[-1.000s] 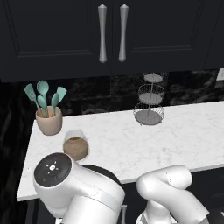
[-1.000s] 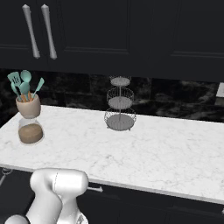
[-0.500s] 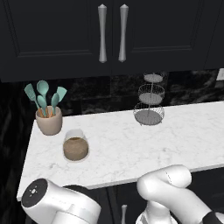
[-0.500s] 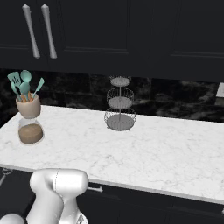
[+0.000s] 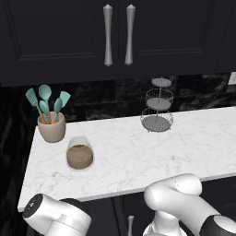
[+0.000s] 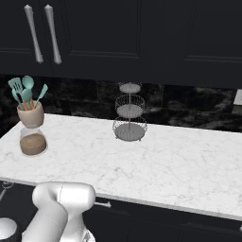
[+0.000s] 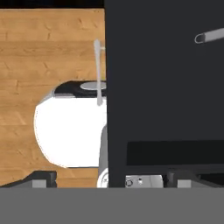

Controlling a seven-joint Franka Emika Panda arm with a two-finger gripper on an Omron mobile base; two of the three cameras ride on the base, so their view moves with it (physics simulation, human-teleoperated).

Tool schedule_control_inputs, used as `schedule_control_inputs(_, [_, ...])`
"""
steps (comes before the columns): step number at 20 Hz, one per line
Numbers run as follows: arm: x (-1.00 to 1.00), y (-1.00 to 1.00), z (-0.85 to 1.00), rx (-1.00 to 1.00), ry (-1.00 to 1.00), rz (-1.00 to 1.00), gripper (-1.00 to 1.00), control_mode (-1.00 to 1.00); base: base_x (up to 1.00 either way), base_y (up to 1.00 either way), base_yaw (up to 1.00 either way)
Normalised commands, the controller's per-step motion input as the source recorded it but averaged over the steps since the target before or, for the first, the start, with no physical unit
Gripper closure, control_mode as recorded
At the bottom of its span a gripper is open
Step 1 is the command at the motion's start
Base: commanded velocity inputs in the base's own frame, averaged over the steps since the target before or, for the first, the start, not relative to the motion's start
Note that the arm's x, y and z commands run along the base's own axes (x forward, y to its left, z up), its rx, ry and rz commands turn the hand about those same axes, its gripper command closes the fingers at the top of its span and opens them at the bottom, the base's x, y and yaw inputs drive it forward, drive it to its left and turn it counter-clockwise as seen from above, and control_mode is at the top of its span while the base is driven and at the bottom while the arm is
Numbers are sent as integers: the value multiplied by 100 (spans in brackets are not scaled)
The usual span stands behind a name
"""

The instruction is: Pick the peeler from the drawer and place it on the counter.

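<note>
My gripper (image 7: 110,180) hangs low in front of the black cabinetry below the counter, open, with its dark fingertips (image 7: 41,177) wide apart and nothing between them. The hand view looks down into an open black drawer with a grey bar handle (image 7: 98,72) at its edge. The inside of the drawer shows, and the peeler is in it, at the upper right. The white marble counter (image 5: 138,156) spans both base views above the bent arm. A short grey handle (image 6: 101,204) sticks out just under the counter's front edge (image 6: 142,196).
On the counter stand a crock of teal spatulas (image 5: 50,124), a jar with brown contents (image 5: 79,154) and a wire three-tier stand (image 5: 157,108). Black wall cabinets with long grey handles (image 5: 118,34) hang above. Wooden floor (image 7: 48,52) lies below the cabinets.
In the left base view the arm's round joint has sunk from in front of the jar to below the counter edge at the lower left. The counter's things have not moved.
</note>
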Motion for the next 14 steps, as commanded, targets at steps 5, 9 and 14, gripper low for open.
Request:
schedule_control_inputs(5, [19, 6, -58, -6, 17, 12, -100, -100, 0, 0, 0])
schedule_control_inputs(9, [18, 0, -41, -2, 20, 12, -100, -100, 0, 0, 0])
schedule_control_inputs(14, [14, 0, -44, -2, 18, 12, -100, -100, 0, 0, 0])
